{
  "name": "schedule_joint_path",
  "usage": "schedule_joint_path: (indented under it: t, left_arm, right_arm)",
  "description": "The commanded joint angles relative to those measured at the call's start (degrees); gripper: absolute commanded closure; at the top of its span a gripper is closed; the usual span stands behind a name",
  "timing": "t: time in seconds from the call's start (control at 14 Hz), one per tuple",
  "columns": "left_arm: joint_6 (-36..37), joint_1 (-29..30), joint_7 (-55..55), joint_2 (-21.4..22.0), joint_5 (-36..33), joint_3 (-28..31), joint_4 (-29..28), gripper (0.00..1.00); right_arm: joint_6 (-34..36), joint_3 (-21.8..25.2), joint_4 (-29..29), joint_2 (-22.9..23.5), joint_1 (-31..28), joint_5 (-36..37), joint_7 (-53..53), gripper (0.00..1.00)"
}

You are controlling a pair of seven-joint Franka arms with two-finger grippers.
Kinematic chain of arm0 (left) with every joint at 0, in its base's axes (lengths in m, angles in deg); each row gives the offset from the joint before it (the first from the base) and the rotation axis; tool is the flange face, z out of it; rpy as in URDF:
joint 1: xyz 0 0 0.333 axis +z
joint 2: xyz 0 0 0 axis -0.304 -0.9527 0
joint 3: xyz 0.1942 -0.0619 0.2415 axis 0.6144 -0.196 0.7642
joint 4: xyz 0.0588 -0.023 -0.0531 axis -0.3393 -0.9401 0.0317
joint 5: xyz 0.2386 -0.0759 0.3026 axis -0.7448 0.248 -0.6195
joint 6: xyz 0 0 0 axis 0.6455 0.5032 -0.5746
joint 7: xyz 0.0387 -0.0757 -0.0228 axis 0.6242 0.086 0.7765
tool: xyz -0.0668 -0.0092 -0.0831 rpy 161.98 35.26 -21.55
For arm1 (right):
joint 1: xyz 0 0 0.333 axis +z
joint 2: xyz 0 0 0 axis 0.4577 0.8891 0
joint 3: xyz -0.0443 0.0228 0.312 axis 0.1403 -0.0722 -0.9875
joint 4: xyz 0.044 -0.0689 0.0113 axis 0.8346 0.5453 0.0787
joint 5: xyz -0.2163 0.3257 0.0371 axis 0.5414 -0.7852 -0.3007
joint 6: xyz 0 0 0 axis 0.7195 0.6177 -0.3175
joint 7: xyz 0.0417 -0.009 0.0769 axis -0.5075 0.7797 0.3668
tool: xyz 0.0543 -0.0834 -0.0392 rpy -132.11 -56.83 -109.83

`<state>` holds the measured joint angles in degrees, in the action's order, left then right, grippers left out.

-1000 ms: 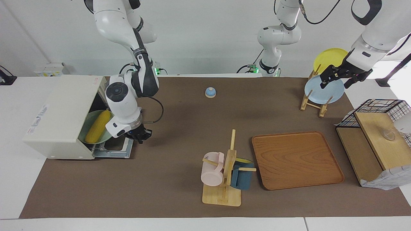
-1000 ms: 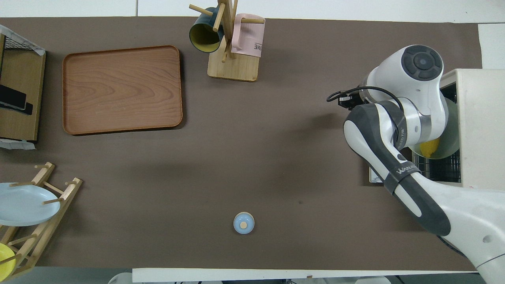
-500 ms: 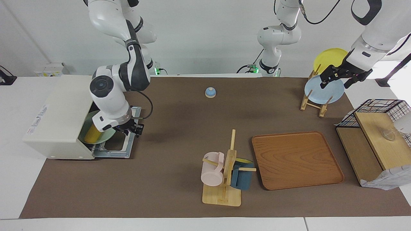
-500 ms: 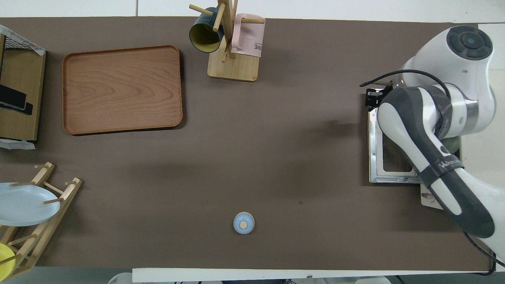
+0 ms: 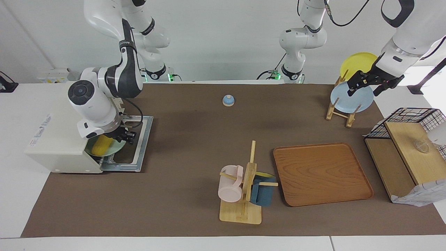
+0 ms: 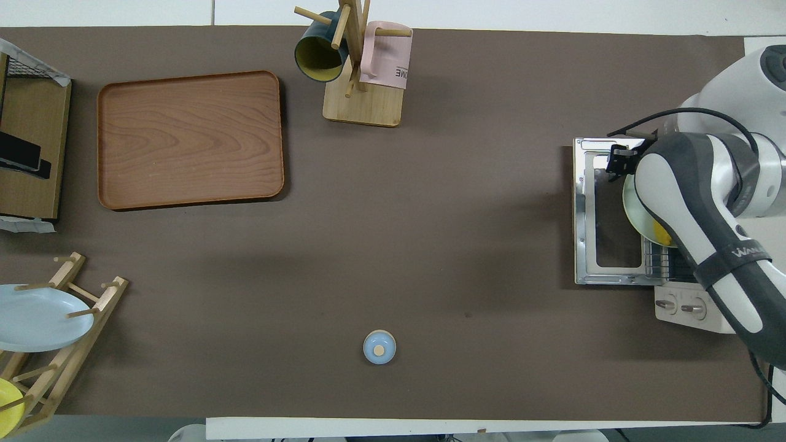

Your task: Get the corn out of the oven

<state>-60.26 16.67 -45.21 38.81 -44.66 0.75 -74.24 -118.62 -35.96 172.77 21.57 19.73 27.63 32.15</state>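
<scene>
Nearest the robots, a small blue lid (image 5: 228,100) sits alone on the brown mat (image 5: 195,132). The left gripper (image 5: 366,84) waits over the plate rack (image 5: 339,111), prongs apart by the blue plate (image 5: 350,99).

At the right arm's end, the oven (image 5: 59,139) has its door (image 5: 139,139) lying flat open, with bare mat in front of it. The right gripper (image 5: 124,136) hangs at the oven mouth over a green plate (image 5: 116,150); I cannot tell whether its grip is apart or closed. The corn (image 5: 101,145) lies on that plate, mostly hidden under the arm's wrist. Overhead, the oven is cut off at the picture's edge.

Farthest out stand the mug rack (image 5: 244,195) and wooden tray (image 5: 322,174).
</scene>
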Motion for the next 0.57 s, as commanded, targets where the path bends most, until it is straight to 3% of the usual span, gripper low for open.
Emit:
schedule_joint_path:
  t: [0.0, 0.07, 0.14, 0.29, 0.36, 0.5]
  left_arm:
    - [0.1, 0.6, 0.5, 1.6, -0.3, -0.7, -1.6, 0.0]
    - [0.1, 0.6, 0.4, 1.6, -0.3, -0.7, -1.6, 0.0]
    - [0.1, 0.6, 0.5, 1.6, -0.3, -0.7, -1.6, 0.0]
    - [0.1, 0.6, 0.5, 1.6, -0.3, -0.7, -1.6, 0.0]
    - [0.1, 0.6, 0.4, 1.6, -0.3, -0.7, -1.6, 0.0]
    - [0.2, 0.6, 0.4, 1.6, -0.3, -0.7, -1.6, 0.0]
  right_arm:
    - [-5.0, -0.6, 4.7, -1.8, -0.9, -0.2, 1.3, 0.49]
    - [-5.2, -0.6, 5.4, -1.6, -0.8, -0.1, 1.5, 0.51]
    - [-5.2, -0.6, 5.9, -1.6, -0.8, 0.1, 3.2, 0.59]
    - [-4.6, -0.6, 5.5, -1.6, -0.6, 4.4, 9.9, 0.93]
    - [-3.9, -0.7, 4.9, -1.4, -0.1, 6.6, 10.3, 1.0]
    - [1.0, -0.9, 1.2, -0.6, 3.0, 7.2, 9.3, 1.0]
